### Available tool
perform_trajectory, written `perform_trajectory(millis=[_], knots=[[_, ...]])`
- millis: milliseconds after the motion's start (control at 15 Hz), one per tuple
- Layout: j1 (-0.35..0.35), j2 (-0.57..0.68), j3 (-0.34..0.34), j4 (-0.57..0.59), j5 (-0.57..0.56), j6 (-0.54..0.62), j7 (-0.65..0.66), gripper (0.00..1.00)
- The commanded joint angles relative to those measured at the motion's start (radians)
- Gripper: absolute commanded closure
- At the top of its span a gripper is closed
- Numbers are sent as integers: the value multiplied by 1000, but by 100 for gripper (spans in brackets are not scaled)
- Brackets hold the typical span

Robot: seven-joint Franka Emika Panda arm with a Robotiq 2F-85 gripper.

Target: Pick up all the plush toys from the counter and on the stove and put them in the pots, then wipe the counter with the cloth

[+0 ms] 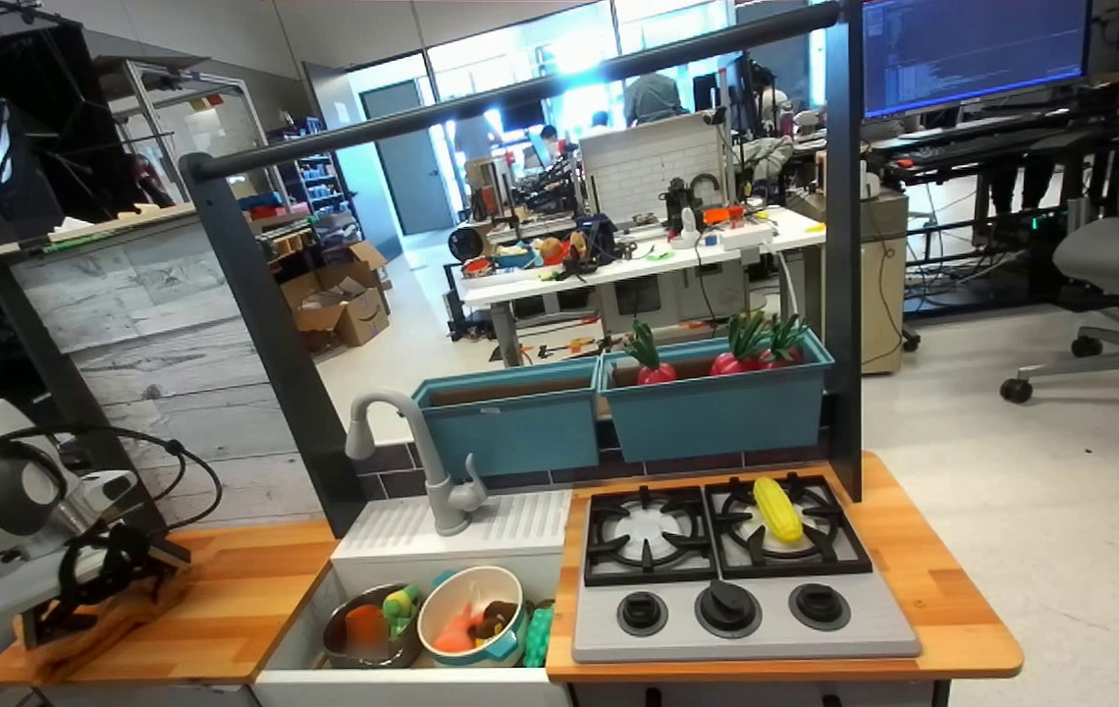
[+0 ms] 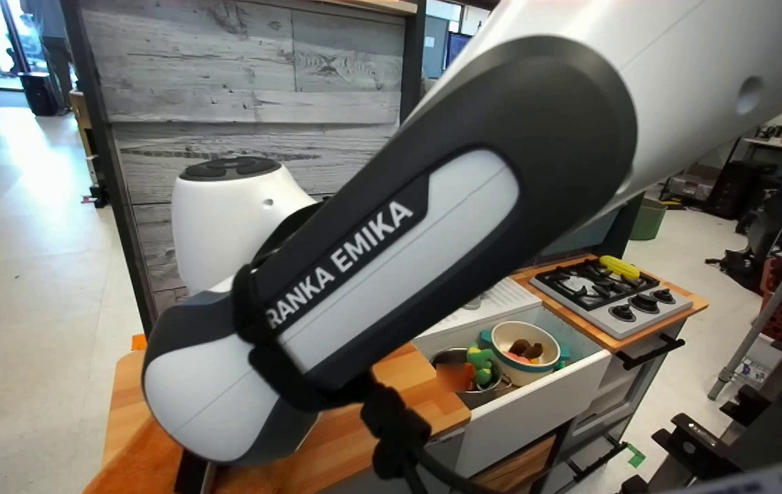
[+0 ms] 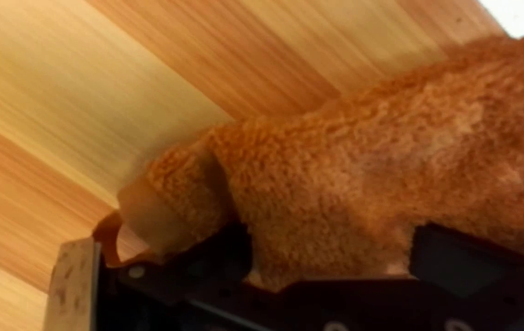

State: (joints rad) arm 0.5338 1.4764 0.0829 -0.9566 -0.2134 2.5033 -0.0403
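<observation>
The orange-brown cloth lies bunched on the wooden counter. In the wrist view my gripper stands right over it, jaws wide apart, with cloth filling the space between the fingers without a visible pinch. The arm hides most of the gripper in an exterior view. On the stove rests a yellow corn-shaped plush toy. Down in the sink, the steel pot holds orange and green plush toys. Pinkish and brown toys sit in the pale, teal-handled pot.
A green bumpy item is in the sink, right of the pale pot. The grey faucet rises behind the sink. Teal planters with red radishes hang behind the stove. A grey wood-plank panel stands behind the counter.
</observation>
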Motion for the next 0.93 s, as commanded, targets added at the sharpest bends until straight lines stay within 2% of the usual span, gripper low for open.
perform_trajectory(millis=[0,333,533,867], knots=[[-73,30,12,-40,44,-68,-5,0],[-146,-89,-39,-236,62,-66,101,0],[-201,-154,-9,-340,68,-67,86,0],[-193,-289,-18,-488,24,-39,72,0]])
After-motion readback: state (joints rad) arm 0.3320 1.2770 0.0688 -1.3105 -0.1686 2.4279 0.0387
